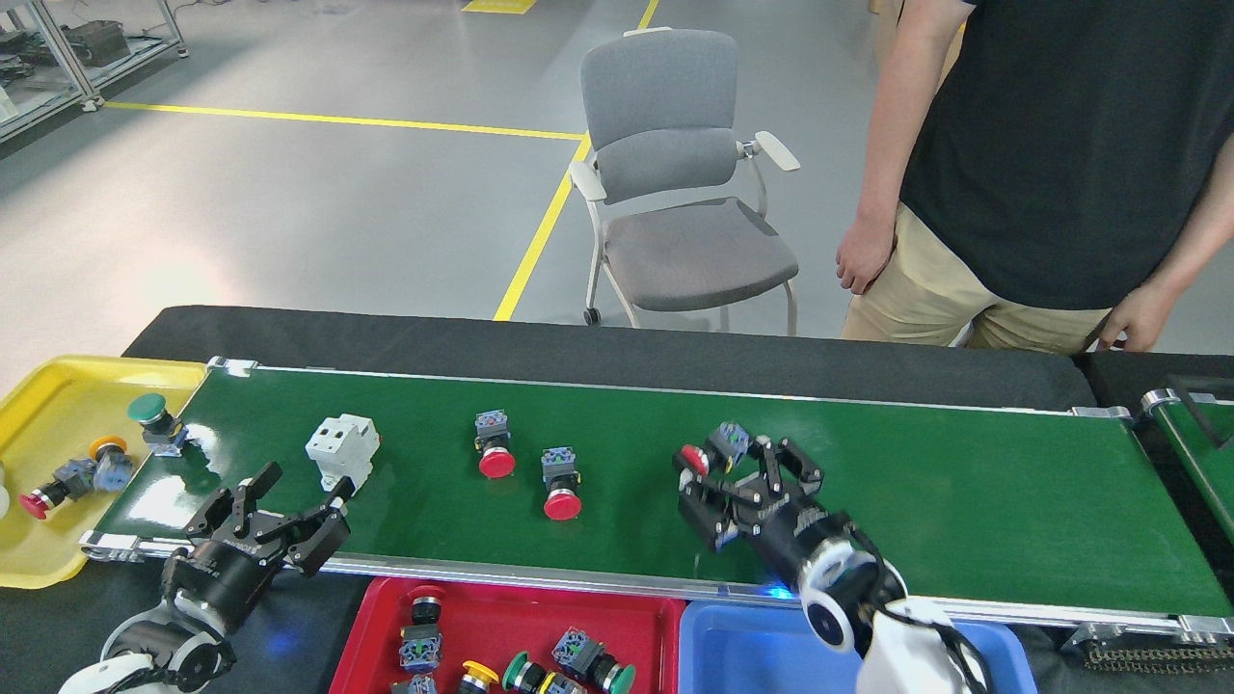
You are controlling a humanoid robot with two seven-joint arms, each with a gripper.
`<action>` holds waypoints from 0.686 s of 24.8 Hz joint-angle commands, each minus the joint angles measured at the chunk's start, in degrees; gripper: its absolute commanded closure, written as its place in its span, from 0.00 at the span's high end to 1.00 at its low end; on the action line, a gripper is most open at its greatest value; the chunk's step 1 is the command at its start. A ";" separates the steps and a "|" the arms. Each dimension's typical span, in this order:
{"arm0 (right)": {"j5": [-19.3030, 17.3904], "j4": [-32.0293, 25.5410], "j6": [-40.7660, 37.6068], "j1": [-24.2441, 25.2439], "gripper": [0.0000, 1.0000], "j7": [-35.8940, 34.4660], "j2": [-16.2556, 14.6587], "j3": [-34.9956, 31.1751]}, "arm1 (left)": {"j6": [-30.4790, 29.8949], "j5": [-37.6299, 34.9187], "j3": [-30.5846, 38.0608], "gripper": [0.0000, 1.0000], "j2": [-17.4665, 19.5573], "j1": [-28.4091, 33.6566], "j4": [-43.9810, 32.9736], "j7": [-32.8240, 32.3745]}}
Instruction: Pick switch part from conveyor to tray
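The conveyor (964, 492) carries two red-capped switch parts (495, 445) (561, 482) near its middle and a third red-capped switch part (711, 451) is held above the belt further right. My right gripper (730, 469) is partly closed, with that third part clamped between its fingers. My left gripper (301, 482) is open over the belt's front rail, just below a white circuit breaker (342, 451). A red tray (381, 617) in front of the belt holds several switch parts. Beside it is a blue tray (742, 646).
A yellow tray (58, 405) at the belt's left end holds a green-capped part (152, 416) on its edge, an orange-capped one (109, 461) and a red one (53, 487). A person (1060, 154) stands behind the belt at right, beside a grey chair (675, 173).
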 commanded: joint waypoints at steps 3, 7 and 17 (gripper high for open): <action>-0.31 -1.95 -9.51 1.06 0.50 1.41 2.07 3.37 | 2.93 -0.83 -1.29 1.00 0.95 -3.25 2.74 0.62; -0.23 -1.77 -9.51 1.41 1.00 2.37 2.43 7.77 | 7.94 -0.83 -1.64 0.39 0.07 -4.48 5.91 0.97; -0.75 -3.97 -6.87 0.89 1.00 3.25 2.78 -4.00 | 7.77 -0.13 -3.13 0.00 -0.63 -4.04 4.95 10.46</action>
